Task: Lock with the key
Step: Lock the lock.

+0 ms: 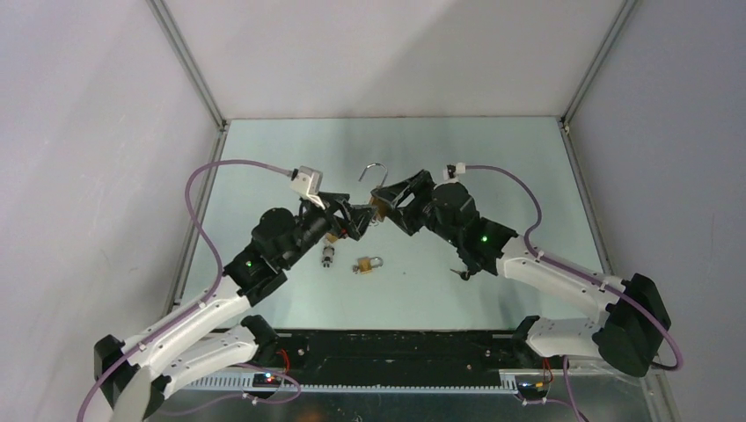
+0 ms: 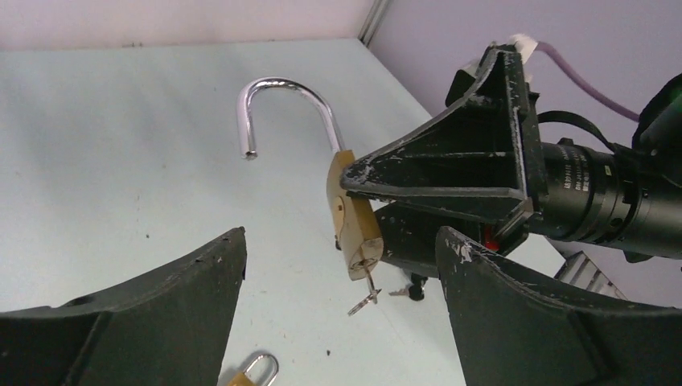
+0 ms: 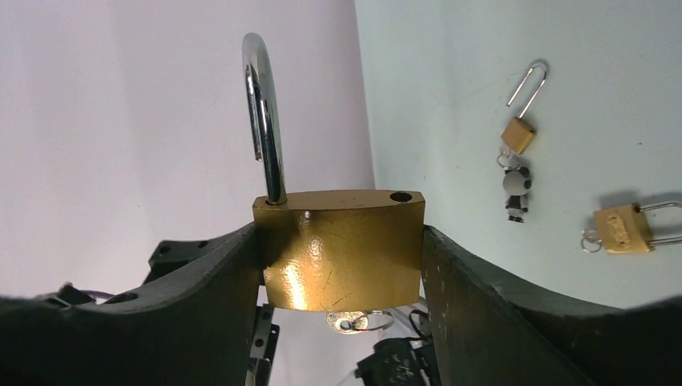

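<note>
Counting padlocks, we find three. A big brass one [image 2: 351, 225] is up in the air over the middle of the table [image 1: 493, 176]. Two small ones [image 3: 519, 133] [image 3: 621, 227] lie on the table, well apart from it.

The big padlock's shackle [image 2: 281, 88] is open and points upward. A key [image 2: 366, 283] sits in its underside. A dark-headed key [image 3: 515, 193] lies well apart from both small padlocks.

Both arms reach forward and bend inward, meeting over mid-table. The right claw [image 3: 341, 265] grips the big padlock's body by its two narrow sides, one finger on each. The left claw [image 2: 342, 235] is spread wide and holds nothing. It faces the padlock's key end, with its fingers [image 2: 201, 273] apart from the brass.

White lettering on the right wrist's lens barrel [image 2: 575, 181] is too small to read.
</note>
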`<action>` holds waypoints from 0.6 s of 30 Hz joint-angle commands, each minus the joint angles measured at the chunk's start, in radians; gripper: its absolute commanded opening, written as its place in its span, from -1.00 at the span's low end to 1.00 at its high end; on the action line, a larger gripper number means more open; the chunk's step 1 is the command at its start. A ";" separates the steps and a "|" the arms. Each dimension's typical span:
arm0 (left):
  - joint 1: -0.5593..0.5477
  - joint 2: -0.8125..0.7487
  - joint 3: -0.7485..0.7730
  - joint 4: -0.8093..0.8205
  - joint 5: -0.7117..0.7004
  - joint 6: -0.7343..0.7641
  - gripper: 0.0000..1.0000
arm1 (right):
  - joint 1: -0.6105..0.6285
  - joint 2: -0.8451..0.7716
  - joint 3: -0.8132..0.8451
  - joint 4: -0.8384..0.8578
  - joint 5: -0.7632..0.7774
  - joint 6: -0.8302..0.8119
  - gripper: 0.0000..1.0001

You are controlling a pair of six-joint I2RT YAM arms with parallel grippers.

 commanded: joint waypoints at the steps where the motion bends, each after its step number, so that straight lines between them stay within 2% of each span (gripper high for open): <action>1: -0.065 0.014 -0.015 0.143 -0.139 0.070 0.78 | 0.017 -0.070 0.020 0.133 0.095 0.136 -0.08; 5: -0.094 0.032 -0.031 0.183 -0.176 0.076 0.51 | 0.027 -0.090 0.020 0.088 0.141 0.176 -0.09; 7: -0.107 0.045 -0.036 0.193 -0.188 0.068 0.46 | 0.031 -0.101 0.021 0.076 0.164 0.183 -0.10; 9: -0.116 0.055 -0.042 0.211 -0.196 0.054 0.49 | 0.034 -0.109 0.021 0.067 0.181 0.189 -0.11; 12: -0.129 0.081 -0.043 0.241 -0.199 0.041 0.66 | 0.038 -0.114 0.020 0.061 0.191 0.200 -0.10; 18: -0.146 0.140 -0.023 0.274 -0.204 0.039 0.67 | 0.052 -0.109 0.021 0.068 0.186 0.216 -0.10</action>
